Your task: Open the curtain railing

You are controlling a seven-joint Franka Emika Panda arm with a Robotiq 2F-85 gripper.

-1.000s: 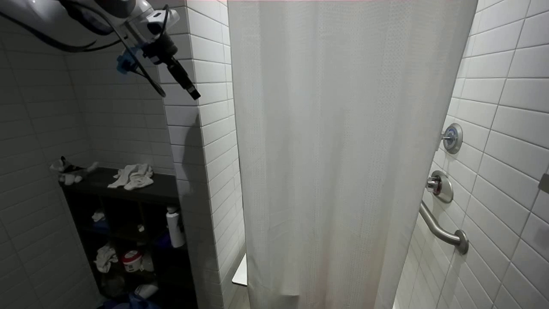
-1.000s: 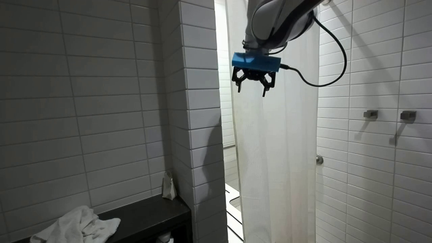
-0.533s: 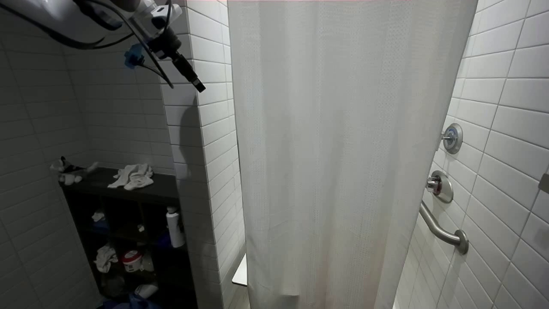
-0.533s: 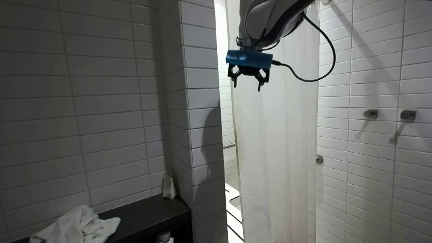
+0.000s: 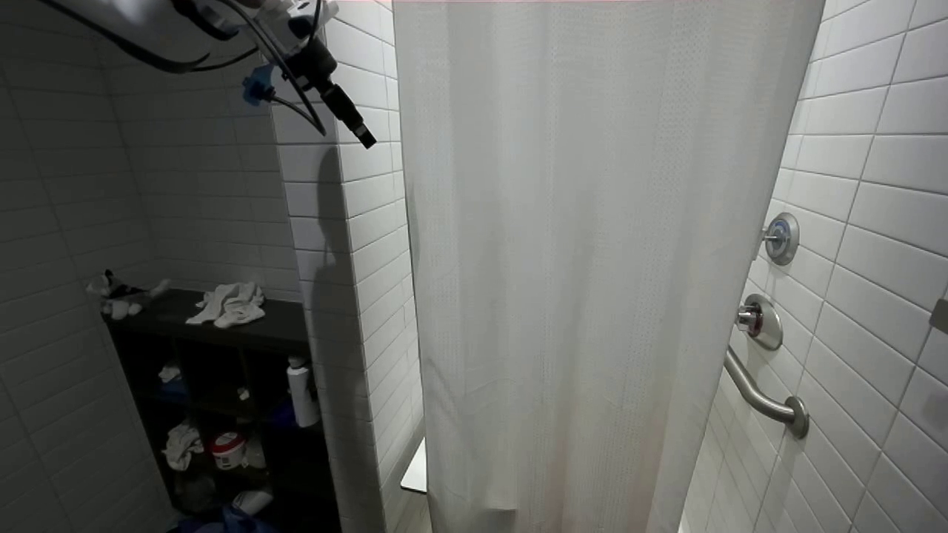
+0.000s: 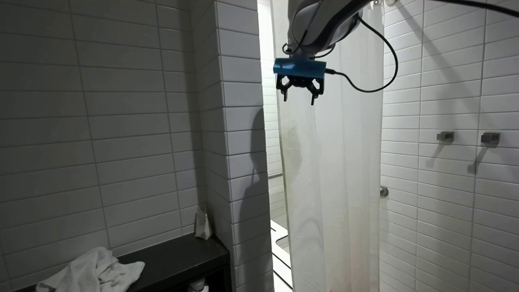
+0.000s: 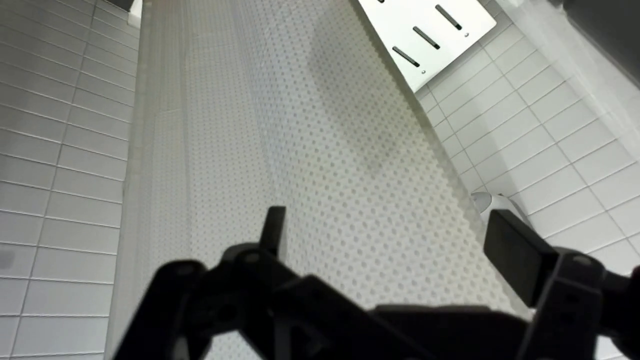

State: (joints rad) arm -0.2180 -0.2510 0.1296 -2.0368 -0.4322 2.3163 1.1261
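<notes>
Two fingers (image 7: 517,255) wide apart, holding nothing — curtain (image 6: 336,182) hangs spread out, not yet gripped.
Gripper (image 6: 299,101) hovers high near the curtain's edge by the tiled pillar (image 6: 245,142), no contact; that edge lines up with one finger in the wrist view. Probably placed there to straddle and pinch the edge, then drag it toward the grab bar (image 5: 766,401) — limp, so may swing off if nudged.

Arm (image 6: 314,25) extended from above; gripper (image 6: 299,102) tilted downward; black fingers (image 7: 517,255) parted wide
</notes>
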